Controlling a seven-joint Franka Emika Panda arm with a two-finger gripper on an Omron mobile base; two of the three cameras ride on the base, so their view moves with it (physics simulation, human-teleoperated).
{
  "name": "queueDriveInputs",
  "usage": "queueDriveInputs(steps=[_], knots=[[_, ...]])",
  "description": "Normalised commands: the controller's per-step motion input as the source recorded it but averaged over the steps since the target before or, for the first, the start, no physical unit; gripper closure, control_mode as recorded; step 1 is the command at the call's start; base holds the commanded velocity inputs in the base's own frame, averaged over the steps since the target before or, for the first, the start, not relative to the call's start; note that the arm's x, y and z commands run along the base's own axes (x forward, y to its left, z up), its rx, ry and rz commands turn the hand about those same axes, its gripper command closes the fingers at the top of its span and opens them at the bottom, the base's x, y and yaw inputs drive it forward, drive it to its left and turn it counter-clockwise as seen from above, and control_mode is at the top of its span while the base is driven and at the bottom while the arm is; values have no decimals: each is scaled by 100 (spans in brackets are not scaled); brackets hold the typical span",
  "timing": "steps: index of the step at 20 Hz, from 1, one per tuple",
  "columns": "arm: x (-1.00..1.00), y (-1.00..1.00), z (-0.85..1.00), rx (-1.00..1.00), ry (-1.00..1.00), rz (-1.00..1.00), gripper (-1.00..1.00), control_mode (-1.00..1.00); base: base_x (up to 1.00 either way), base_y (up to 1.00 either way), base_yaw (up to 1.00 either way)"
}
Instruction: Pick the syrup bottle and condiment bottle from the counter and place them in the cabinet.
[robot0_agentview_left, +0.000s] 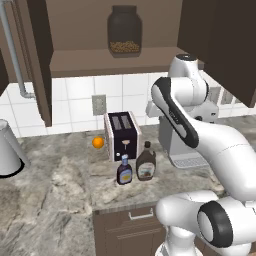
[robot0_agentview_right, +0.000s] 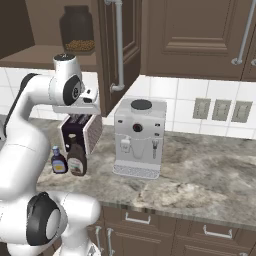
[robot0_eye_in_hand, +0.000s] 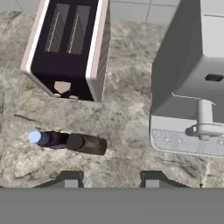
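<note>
Bottles stand side by side below my claw (robot0_eye_in_hand: 108, 178), syrup bottle (robot0_eye_in_hand: 86, 144) touching condiment bottle (robot0_eye_in_hand: 47, 139) before the toaster (robot0_eye_in_hand: 65, 43); my fingers are parted, pinching nothing.

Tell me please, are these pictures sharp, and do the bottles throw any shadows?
Left base view: soft and slightly blurred, flat light; the syrup bottle and condiment bottle cast only faint shadows. Right base view: equally even, no glare. Hand view: steep top-down perspective foreshortens both bottles; the toaster looks crisp.
</note>
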Motion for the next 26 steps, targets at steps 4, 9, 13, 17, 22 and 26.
queueDriveInputs(steps=[4, 9, 13, 17, 22, 26], knots=[[-2, -7, -7, 0, 0, 1, -100, -100, 0, 0, 0], [-18, -22, -32, 1, -3, 8, -100, -100, 0, 0, 0], [-29, -27, -48, 7, 0, 11, -100, -100, 0, 0, 0], [-27, -30, -49, 16, 0, 11, -100, -100, 0, 0, 0], [-6, -6, -48, 16, 0, 10, -100, -100, 0, 0, 0], [-4, 0, -51, 12, 0, 11, -100, -100, 0, 0, 0]])
